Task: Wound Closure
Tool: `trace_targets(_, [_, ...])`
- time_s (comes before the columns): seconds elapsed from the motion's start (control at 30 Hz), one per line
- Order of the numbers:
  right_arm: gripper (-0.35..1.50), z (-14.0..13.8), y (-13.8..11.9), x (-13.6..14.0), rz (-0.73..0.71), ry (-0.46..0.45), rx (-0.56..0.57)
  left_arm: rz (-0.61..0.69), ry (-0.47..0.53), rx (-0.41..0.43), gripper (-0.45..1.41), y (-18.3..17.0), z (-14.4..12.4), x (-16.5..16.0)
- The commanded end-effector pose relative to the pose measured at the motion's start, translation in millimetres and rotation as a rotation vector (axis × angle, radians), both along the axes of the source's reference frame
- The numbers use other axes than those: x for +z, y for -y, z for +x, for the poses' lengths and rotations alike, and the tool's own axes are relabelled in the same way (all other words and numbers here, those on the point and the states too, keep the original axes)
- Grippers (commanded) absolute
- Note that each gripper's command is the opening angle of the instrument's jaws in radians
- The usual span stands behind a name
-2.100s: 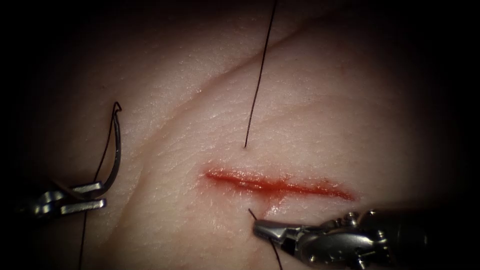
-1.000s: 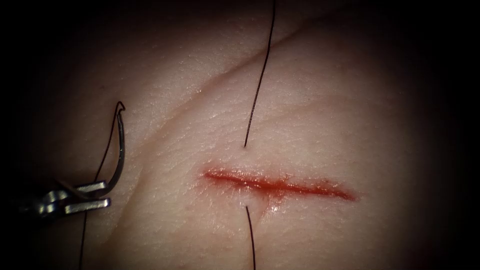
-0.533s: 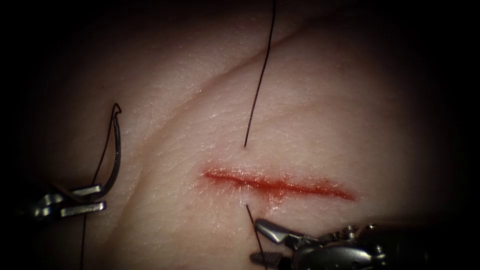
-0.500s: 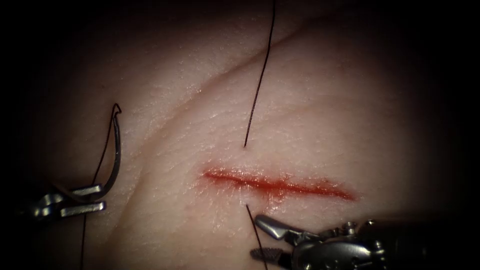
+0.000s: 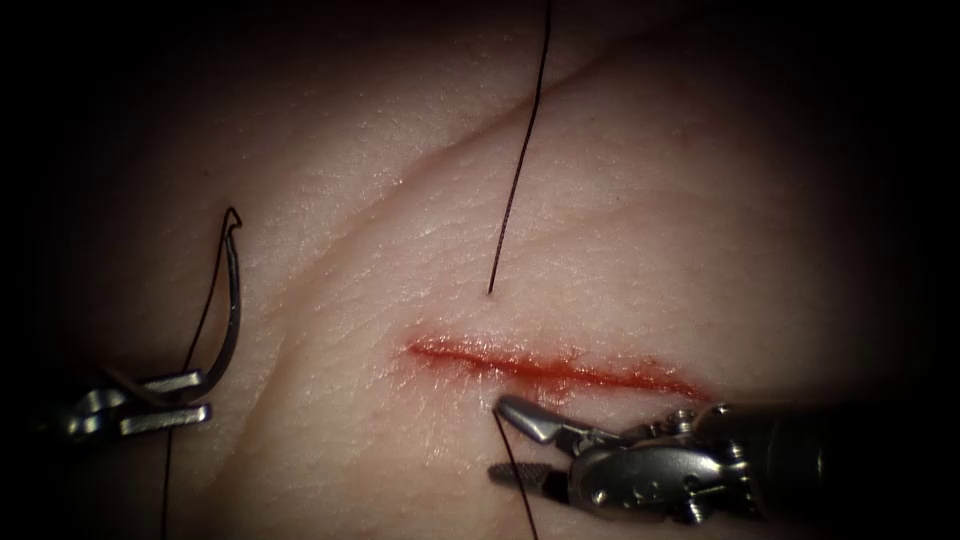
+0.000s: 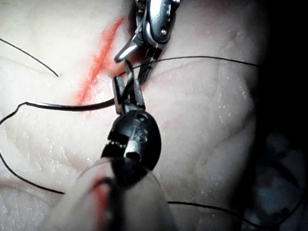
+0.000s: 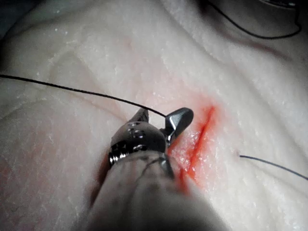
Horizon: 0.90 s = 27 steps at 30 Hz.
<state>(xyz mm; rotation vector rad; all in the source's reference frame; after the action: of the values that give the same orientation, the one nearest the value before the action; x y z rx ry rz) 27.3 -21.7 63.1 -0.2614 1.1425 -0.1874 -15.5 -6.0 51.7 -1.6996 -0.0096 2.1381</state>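
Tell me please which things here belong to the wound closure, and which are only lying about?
In use:
- left tool, shut on the needle near its tip end, outside the tissue
- right tool, open astride the thread just below the cut

Lying about:
- red fluid along the cut

The tissue (image 5: 620, 230) looked pale, moist and finely creased with a wet gloss along the cut (image 5: 555, 368), the needle (image 5: 232, 300) and both grippers, left (image 5: 195, 393) and right (image 5: 510, 440), were shiny bare metal, and the thread (image 5: 520, 160) was thin, dark and matt.
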Motion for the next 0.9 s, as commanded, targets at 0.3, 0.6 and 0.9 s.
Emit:
trace_targets(0.3, [-0.35, -0.9, 1.4, -0.1, -0.003, -0.018, -0.078, 0.002, 0.0, 0.001, -0.45, 0.5, -0.5, 0.5])
trace_targets(0.6, [-0.35, -3.3, 6.4, -6.0, -0.027, -0.069, -0.089, 0.007, 0.001, -0.001, -0.45, 0.4, -0.6, 0.6])
trace_targets(0.9, [-0.35, -2.9, 17.2, -14.4, -0.066, -0.113, -0.198, 0.007, 0.001, -0.003, -0.45, 0.3, -0.9, 0.8])
